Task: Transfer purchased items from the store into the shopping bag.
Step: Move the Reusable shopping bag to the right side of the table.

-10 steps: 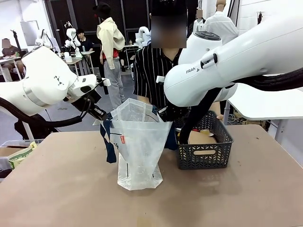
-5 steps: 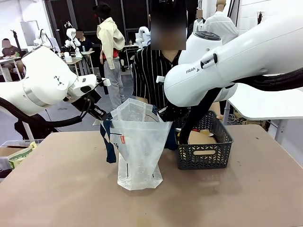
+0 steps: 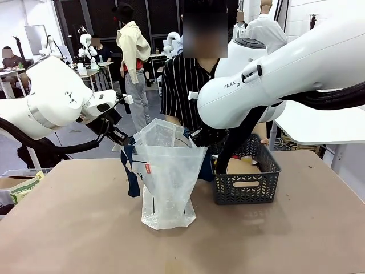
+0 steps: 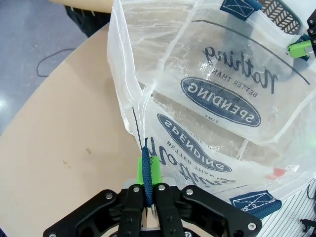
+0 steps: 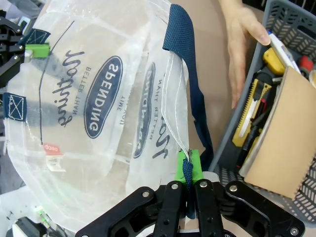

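White arms point(image 3: 54, 105), black end effectors point(image 4: 148, 169) (green pads point(image 4: 156, 167)).

Glossy film is meeting coarse webbing and dull plastic.
The translucent clear plastic shopping bag point(image 3: 168, 171) is gleaming glossy and creased, its navy woven cloth strap handles point(image 5: 180, 34) looking coarse and matt. The dark grey lattice-sided plastic basket point(image 3: 245, 188) is showing a dull moulded finish, and the flat brown cardboard package point(image 5: 281, 133) in it is looking matt. The tan worktop point(image 3: 85, 228) is looking smooth and matt. The black plastic left end effector point(image 4: 148, 170) and right end effector point(image 5: 188, 168) are showing a satin finish with green rubbery pads point(image 4: 155, 169).
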Robot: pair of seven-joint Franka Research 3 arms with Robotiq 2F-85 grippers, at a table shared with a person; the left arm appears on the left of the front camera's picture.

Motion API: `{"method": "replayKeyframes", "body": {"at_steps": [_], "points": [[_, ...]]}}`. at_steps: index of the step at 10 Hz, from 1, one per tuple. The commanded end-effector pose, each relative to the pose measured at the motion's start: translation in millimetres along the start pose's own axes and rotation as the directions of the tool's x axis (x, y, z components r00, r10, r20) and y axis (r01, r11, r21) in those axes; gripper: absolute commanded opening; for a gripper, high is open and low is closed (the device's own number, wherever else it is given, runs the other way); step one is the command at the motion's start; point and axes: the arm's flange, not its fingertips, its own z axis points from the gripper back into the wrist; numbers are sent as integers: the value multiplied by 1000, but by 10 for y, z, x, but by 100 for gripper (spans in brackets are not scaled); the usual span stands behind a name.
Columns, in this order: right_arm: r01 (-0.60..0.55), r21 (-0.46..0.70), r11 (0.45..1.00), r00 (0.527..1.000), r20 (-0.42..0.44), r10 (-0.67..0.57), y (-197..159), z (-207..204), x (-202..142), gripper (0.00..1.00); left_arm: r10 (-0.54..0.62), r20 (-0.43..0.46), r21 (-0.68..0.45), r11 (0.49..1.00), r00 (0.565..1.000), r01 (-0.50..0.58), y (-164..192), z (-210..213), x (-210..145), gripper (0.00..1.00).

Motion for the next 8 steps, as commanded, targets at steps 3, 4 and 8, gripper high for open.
{"method": "replayKeyframes", "body": {"at_steps": [3,4,8], "points": [[10,3,1000,1000,-4,-10,-5,9,-56,0,1,-4,6,1000,1000,-1,9,20,-17,0],[10,3,1000,1000,-4,-10,-5,9,-56,0,1,-4,6,1000,1000,-1,9,20,-17,0],[10,3,1000,1000,-4,-10,-5,9,-56,0,1,-4,6,1000,1000,-1,9,20,-17,0]]}}
